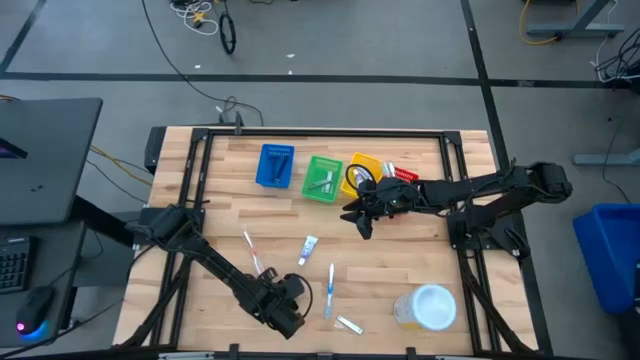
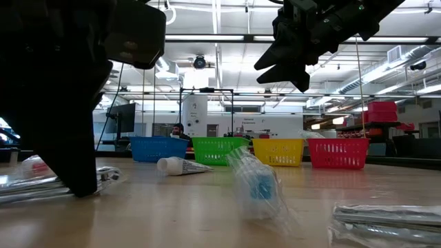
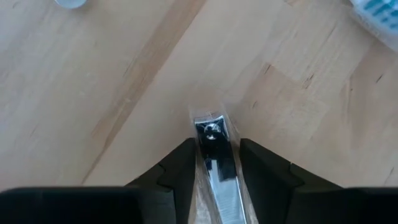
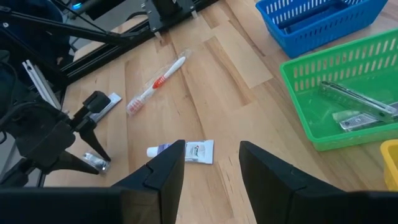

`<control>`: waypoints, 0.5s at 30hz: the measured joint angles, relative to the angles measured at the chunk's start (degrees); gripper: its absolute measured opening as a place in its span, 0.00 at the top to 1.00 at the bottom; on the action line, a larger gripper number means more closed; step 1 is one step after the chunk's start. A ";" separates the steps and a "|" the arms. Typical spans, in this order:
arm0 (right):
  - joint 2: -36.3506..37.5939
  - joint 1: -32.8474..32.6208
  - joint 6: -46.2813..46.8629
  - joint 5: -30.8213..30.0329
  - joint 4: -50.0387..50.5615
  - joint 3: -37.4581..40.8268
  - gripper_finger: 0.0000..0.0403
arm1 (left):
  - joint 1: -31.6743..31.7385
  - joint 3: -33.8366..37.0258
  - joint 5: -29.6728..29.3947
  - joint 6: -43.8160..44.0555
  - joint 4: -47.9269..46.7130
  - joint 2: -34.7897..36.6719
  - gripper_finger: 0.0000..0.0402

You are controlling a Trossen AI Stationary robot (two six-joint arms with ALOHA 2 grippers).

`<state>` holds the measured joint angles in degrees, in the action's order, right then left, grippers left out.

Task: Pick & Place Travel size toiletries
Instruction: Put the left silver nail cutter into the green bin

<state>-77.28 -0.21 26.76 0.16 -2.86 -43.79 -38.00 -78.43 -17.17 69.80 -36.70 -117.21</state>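
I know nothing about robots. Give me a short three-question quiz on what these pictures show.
1. True or false: the left gripper has a wrapped metal nail clipper between its fingers on the wooden table.
2. Multiple choice: in the high view, the right gripper hovers nearest which basket? A blue plastic basket; B yellow plastic basket; C no basket at all.
3. Fill in: the round translucent white container stands near the table's ___ arm side.

Key: 1 true; 2 B; 3 right.

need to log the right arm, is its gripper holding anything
No, the right gripper is open and empty above the toothpaste tube.
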 joint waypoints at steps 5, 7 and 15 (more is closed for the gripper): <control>0.00 0.00 0.00 -0.02 0.00 0.00 0.60 | -0.02 0.00 0.01 -0.03 -0.83 -0.02 0.79; 0.00 0.00 0.00 0.00 -0.01 0.00 0.60 | -0.04 -0.05 0.02 0.04 -1.28 -0.02 0.83; 0.00 0.00 0.06 0.00 -0.01 0.00 0.60 | 1.01 -0.09 -1.06 2.47 -2.07 -0.04 0.80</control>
<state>-77.28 -0.21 26.83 0.16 -2.86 -43.79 -36.99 -78.52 -18.22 72.27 -38.77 -117.25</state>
